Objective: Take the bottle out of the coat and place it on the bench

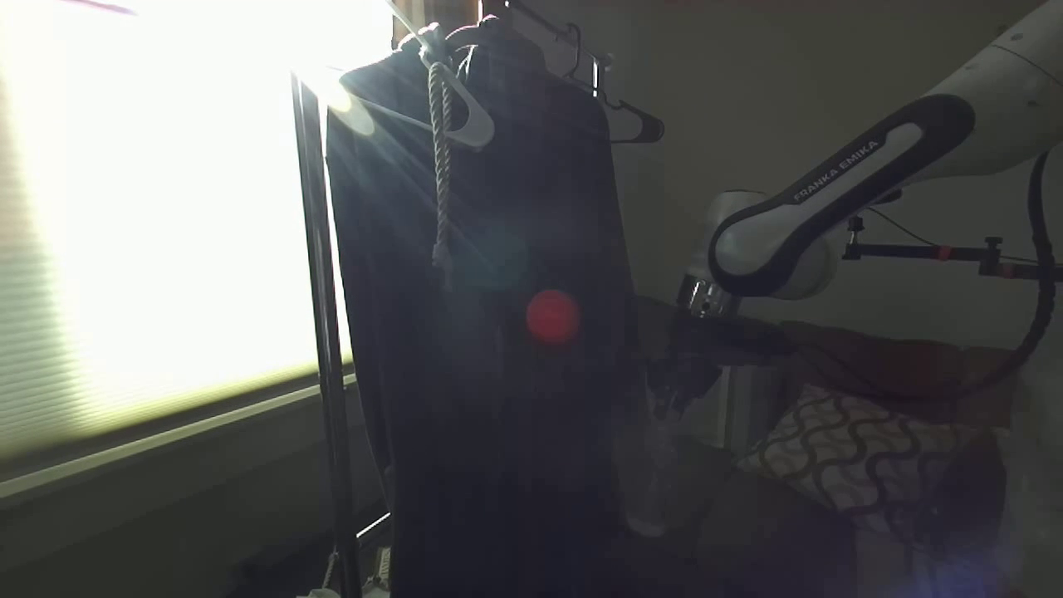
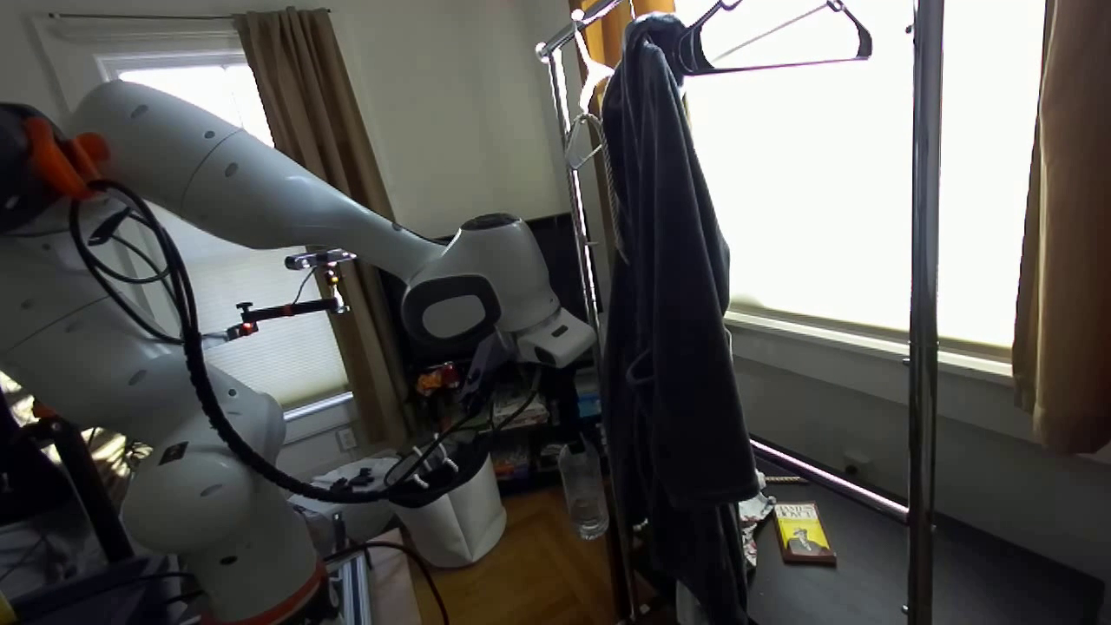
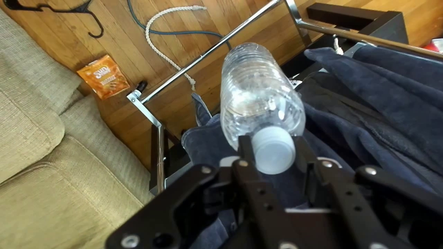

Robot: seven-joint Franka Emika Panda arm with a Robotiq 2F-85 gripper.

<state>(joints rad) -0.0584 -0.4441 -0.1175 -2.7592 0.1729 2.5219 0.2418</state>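
Observation:
A clear plastic bottle with a white cap hangs from my gripper. The black fingers are closed on both sides of the cap. In both exterior views the bottle hangs slightly tilted in the air, below the gripper and beside the coat. The long dark coat hangs on the rack. In the wrist view its dark folds lie behind and right of the bottle. A low, dark bench-like surface stands under the rack near the window.
A metal clothes rack has upright posts and a low bar. A yellow book lies on the dark surface. A beige couch, an orange snack bag and a white basket are around. Patterned pillow at right.

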